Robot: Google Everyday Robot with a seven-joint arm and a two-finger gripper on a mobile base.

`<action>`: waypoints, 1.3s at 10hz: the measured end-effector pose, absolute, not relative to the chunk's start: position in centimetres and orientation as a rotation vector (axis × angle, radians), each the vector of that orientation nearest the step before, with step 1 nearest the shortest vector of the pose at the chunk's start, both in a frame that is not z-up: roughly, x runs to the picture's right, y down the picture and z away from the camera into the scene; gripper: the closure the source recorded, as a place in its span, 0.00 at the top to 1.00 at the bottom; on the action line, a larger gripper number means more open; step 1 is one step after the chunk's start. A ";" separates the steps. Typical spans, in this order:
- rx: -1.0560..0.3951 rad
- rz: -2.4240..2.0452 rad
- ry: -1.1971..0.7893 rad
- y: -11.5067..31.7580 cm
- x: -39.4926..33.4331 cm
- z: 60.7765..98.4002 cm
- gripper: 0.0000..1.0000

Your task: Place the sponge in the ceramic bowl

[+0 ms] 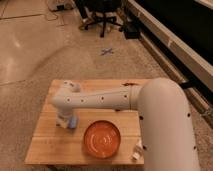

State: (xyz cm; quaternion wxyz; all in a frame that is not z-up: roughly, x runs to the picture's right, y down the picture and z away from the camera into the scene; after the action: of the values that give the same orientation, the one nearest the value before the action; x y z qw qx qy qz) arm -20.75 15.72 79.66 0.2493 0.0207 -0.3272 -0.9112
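Observation:
The light-blue sponge sits at the tip of my gripper, over the left part of the wooden table. The gripper is shut on the sponge and points down from the white arm, which reaches across the table from the right. The orange-red ceramic bowl stands on the table just right of the sponge and nearer the front edge. It has nothing in it. The sponge is left of the bowl's rim, not over it.
A small white object lies at the front right of the table beside the arm's body. Beyond the table are a bare floor with a blue cross mark, an office chair and a dark wall on the right.

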 end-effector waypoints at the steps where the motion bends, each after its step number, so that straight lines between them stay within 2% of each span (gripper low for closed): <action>1: 0.032 -2.450 -0.879 13.7 -18.3 79.5 0.00; 4: -0.026 -2.412 -0.890 12.4 -13.7 78.9 0.00; 9: -0.081 -2.386 -1.014 16.6 -8.0 75.7 0.00; 10: -0.088 -2.376 -1.026 17.1 -7.2 75.4 0.03; 13: -0.112 -2.320 -1.024 17.4 -3.8 75.8 0.35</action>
State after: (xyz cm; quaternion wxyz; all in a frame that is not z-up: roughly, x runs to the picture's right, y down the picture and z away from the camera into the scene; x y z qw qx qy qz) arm -3.78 17.42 75.79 0.2970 -0.0421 -0.3851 -0.8728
